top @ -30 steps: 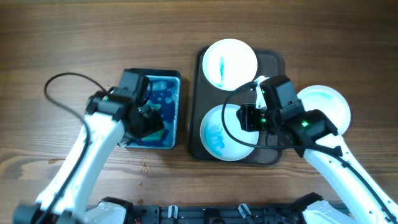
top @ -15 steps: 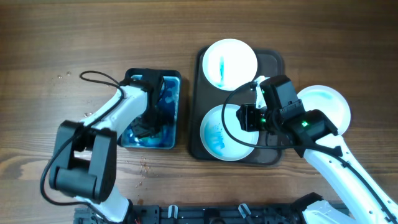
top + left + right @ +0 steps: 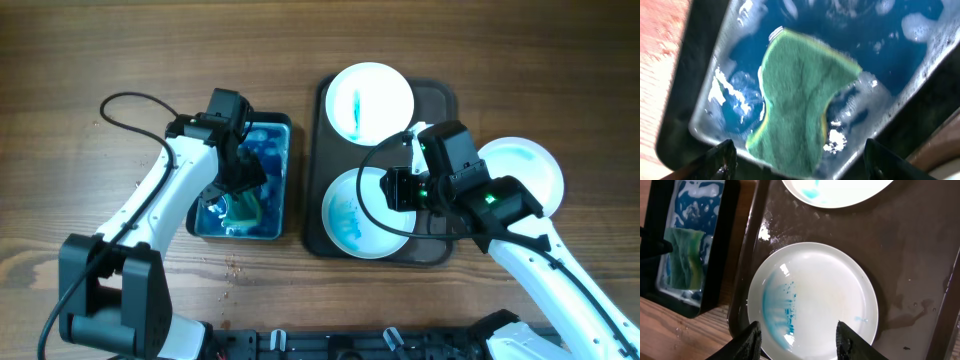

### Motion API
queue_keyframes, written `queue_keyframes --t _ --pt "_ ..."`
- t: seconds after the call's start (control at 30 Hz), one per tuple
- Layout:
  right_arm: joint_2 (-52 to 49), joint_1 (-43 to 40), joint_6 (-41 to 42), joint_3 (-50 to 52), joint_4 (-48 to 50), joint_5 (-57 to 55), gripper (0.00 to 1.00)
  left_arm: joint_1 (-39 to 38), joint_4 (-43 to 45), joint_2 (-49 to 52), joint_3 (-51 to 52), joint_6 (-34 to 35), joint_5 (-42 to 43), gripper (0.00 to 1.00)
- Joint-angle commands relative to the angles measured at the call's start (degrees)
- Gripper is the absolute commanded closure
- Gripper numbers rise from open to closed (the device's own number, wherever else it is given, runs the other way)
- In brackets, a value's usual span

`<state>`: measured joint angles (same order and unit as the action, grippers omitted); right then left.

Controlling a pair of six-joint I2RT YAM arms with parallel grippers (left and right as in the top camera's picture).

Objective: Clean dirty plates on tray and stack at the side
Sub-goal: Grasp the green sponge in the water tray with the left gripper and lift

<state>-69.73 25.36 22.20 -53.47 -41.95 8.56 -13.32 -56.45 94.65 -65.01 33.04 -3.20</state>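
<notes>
Wooden worktop (image 3: 100,60): one tray (image 3: 440,100), three plates (image 3: 371,100) (two on tray, one beside), one basin (image 3: 282,170), one sponge (image 3: 800,95); left end effector (image 3: 800,157) wide over sponge, right end effector (image 3: 799,340) parted, empty, over tray.

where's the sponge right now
In the overhead view the sponge lies in the blue basin, left of the tray, just beneath the open left gripper.

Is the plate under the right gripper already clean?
No, the plate below the right gripper has blue streaks across its left part.
</notes>
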Motion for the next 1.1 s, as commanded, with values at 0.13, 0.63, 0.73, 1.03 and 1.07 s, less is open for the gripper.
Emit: queue_keyframes --t 0.13,0.63,0.73,1.03,1.07 --pt "0.6 0.3 -1.0 -0.8 0.3 0.5 0.51 0.2 16.8 6.2 9.4 -4.3 -4.4 0.53" --pt "0.6 0.3 -1.0 -0.8 0.2 0.5 0.52 1.0 2.5 1.6 -4.2 -4.3 -1.3 0.39" --pt "0.6 0.3 -1.0 -0.8 0.2 0.5 0.51 1.0 -1.4 1.4 -4.1 -4.3 -0.2 0.38" --pt "0.6 0.3 -0.9 -0.8 -0.8 -0.8 0.51 0.8 5.6 1.7 8.9 -3.1 0.4 0.58" --pt "0.6 0.3 0.2 -0.8 -1.1 -2.4 0.5 0.8 9.1 1.7 12.1 -2.5 1.2 0.58"
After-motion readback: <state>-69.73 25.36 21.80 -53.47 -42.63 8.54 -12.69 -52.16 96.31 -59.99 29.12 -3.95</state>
